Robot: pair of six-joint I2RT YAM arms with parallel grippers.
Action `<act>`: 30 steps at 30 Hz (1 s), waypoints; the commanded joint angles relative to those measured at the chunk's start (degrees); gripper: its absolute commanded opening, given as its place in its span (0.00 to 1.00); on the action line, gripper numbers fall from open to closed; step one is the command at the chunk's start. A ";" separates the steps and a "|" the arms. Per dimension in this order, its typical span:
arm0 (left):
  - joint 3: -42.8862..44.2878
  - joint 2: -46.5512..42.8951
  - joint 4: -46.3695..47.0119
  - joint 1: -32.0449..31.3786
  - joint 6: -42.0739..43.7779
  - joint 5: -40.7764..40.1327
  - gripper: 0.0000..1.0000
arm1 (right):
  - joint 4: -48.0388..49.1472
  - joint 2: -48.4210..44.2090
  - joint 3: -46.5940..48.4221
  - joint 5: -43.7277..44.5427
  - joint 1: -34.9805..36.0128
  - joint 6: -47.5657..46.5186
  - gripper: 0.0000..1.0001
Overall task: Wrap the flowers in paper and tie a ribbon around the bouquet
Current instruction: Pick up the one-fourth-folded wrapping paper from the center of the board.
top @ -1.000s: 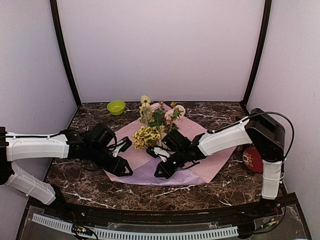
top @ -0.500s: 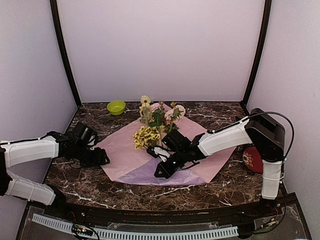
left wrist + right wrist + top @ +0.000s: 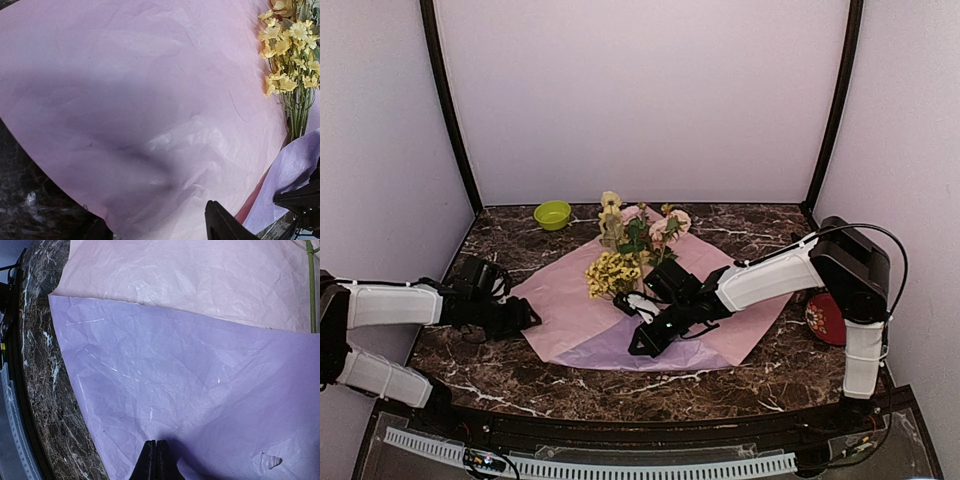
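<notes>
The flowers (image 3: 630, 250), pale pink and yellow on green stems, lie on the paper (image 3: 570, 300), a wide pink sheet spread flat on the table. Its near corner is folded over and shows lilac (image 3: 165, 375). My left gripper (image 3: 525, 318) stands open at the sheet's left edge. In the left wrist view its fingertips (image 3: 220, 222) frame bare pink paper (image 3: 125, 90), with yellow blossoms (image 3: 290, 45) at the top right. My right gripper (image 3: 638, 350) is shut, its tips (image 3: 156, 447) down on the lilac flap with nothing between them. The ribbon and a wrapped bouquet are out of view.
A lime-green bowl (image 3: 552, 213) stands at the back left. A red round object (image 3: 825, 320) lies at the right edge beside the right arm's base. Dark marble table (image 3: 470, 370) shows round the sheet, with walls on three sides.
My left arm pulled back to the left off the sheet and its gripper opened. The sheet's left part now lies spread out flat. The right arm has not moved.
</notes>
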 commanded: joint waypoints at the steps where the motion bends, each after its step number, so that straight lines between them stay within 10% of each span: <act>1: -1.02 2.98 2.69 0.34 -1.04 3.60 0.60 | -0.21 1.35 0.44 -0.22 -0.13 0.88 0.00; 16: -4.74 -7.08 8.34 0.84 -2.00 1.50 0.44 | -0.47 1.67 0.73 -0.30 -0.13 0.85 0.00; 25: -2.46 -1.77 8.92 0.85 1.97 5.06 0.00 | -0.13 1.88 0.59 -0.39 -0.45 2.17 0.00; 30: 2.42 -1.78 4.74 0.77 6.16 5.34 0.00 | 0.37 2.96 0.41 -1.45 -1.81 4.03 0.00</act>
